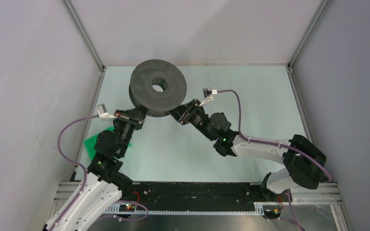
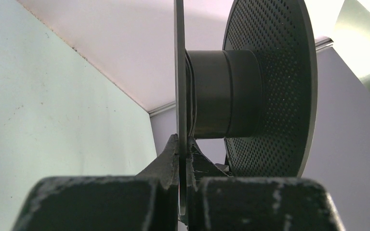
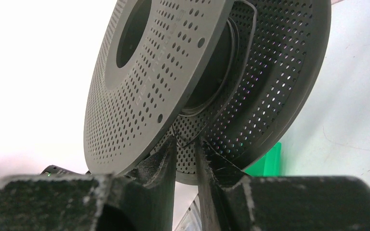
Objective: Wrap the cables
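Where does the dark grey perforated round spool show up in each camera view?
Top external: dark grey perforated round spool, upper centre.
Left wrist: spool centre-right, edge-on.
Right wrist: spool filling the upper centre.
Shared landmark: pale green tabletop.

Eyes on the table point(image 1: 250, 144) now: pale mint-green top, a soft glare washing over its middle, the light even, hardly a shadow anywhere. Behind the table's far edge stands the back wall point(image 1: 192, 29), plain and off-white. Flanking the table are the left wall point(image 1: 29, 96) and the right wall point(image 1: 351, 72), both flat grey-white panels. At the table's two far corners metal frame posts rise, the left post point(image 1: 84, 33) and the right post point(image 1: 308, 31). Along the table's near edge runs a black strip point(image 1: 197, 190), and just nearer than that a slotted metal rail point(image 1: 192, 208). At the table's left edge, a bright green patch point(image 1: 89, 143) lies flat.
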Controlling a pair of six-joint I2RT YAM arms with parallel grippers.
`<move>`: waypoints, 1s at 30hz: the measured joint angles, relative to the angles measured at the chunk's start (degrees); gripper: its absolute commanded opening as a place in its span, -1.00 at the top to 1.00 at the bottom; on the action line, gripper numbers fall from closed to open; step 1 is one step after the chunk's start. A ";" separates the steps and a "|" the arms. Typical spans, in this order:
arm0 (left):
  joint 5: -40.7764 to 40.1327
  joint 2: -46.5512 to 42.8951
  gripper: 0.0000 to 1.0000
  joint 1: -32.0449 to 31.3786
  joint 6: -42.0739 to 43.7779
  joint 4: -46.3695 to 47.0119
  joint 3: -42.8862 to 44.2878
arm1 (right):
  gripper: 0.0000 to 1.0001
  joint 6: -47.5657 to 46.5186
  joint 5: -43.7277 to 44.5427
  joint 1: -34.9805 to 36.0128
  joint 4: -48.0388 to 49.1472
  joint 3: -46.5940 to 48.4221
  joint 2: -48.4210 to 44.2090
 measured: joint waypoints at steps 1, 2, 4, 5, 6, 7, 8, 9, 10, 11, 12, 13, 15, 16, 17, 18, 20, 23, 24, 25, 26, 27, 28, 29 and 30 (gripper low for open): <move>0.00 0.07 1.00 0.00 -0.02 -0.02 0.00 | 0.47 -0.07 0.00 -0.11 -0.07 0.00 -0.02; 0.00 0.09 1.00 0.00 0.00 -0.02 0.00 | 0.45 -0.07 -0.02 -0.17 -0.13 0.00 -0.02; 0.00 0.11 1.00 0.00 0.00 -0.04 0.00 | 0.43 -0.11 0.00 -0.22 -0.15 -0.11 -0.13; 0.00 0.09 1.00 0.00 0.00 -0.04 0.00 | 0.42 -0.20 0.00 -0.26 -0.22 -0.20 -0.26; 0.00 0.11 1.00 0.00 0.00 -0.04 0.00 | 0.39 -0.26 0.00 -0.31 -0.39 -0.31 -0.46; 0.00 0.09 1.00 0.00 0.00 -0.07 0.00 | 0.39 -0.33 -0.02 -0.35 -0.76 -0.44 -0.76; 0.02 0.09 1.00 -0.02 0.00 -0.04 0.00 | 0.37 -0.48 -0.02 -0.37 -1.25 -0.63 -1.18; 0.07 0.09 1.00 -0.02 0.00 -0.04 0.00 | 0.34 -0.61 -0.02 -0.42 -1.60 -0.76 -1.53; 0.24 0.09 1.00 -0.04 0.00 -0.07 0.00 | 0.33 -0.74 0.00 -0.50 -2.21 -1.03 -2.10; 0.39 0.09 1.00 -0.04 0.00 -0.07 0.00 | 0.31 -0.90 0.02 -0.59 -2.62 -1.20 -2.54; 0.46 0.09 1.00 -0.07 0.00 -0.04 0.00 | 0.31 -1.16 0.02 -0.74 -3.34 -1.44 -3.21; 0.52 0.07 1.00 -0.07 0.00 -0.04 0.00 | 0.30 -1.29 0.04 -0.90 -3.91 -1.64 -3.72; 0.68 0.04 1.00 -0.09 0.00 -0.04 0.00 | 0.29 -1.70 0.09 -1.18 -5.09 -1.84 -4.57; 0.74 0.04 1.00 -0.15 0.00 -0.04 0.00 | 0.29 -1.92 0.07 -1.36 -5.66 -1.92 -4.94; 0.83 0.04 1.00 -0.17 0.00 -0.04 0.00 | 0.29 -2.12 0.09 -1.44 -6.10 -2.05 -5.31; 0.92 0.04 1.00 -0.17 0.02 -0.04 0.00 | 0.29 -2.27 0.17 -1.57 -6.51 -2.34 -5.73; 1.33 0.04 1.00 -0.17 0.04 -0.09 0.00 | 0.28 -2.54 0.26 -1.92 -7.06 -2.93 -6.49; 2.14 0.04 1.00 -0.39 0.04 -0.15 0.00 | 0.28 -2.82 0.42 -2.60 -7.74 -3.91 -7.89; 2.34 0.04 1.00 -0.48 0.04 -0.15 0.00 | 0.28 -2.93 0.42 -2.82 -7.93 -4.22 -8.37; 2.54 0.04 1.00 -0.55 0.04 -0.15 0.00 | 0.29 -3.06 0.44 -2.99 -8.09 -4.50 -8.74; 2.75 0.04 1.00 -0.55 0.04 -0.15 0.00 | 0.30 -3.10 0.42 -3.15 -8.31 -4.79 -9.14; 3.04 0.04 1.00 -0.57 0.04 -0.20 0.00 | 0.32 -3.23 0.42 -3.32 -8.35 -5.11 -9.49; 3.30 0.04 1.00 -0.59 0.04 -0.31 0.00 | 0.35 -3.34 0.39 -3.41 -8.39 -5.40 -9.75; 3.48 0.04 1.00 -0.63 0.04 -0.42 0.00 | 0.42 -3.48 0.35 -3.50 -8.44 -5.68 -9.99; 3.65 0.04 1.00 -0.70 0.04 -0.50 0.00 | 0.50 -3.54 0.17 -3.65 -8.57 -5.97 -10.23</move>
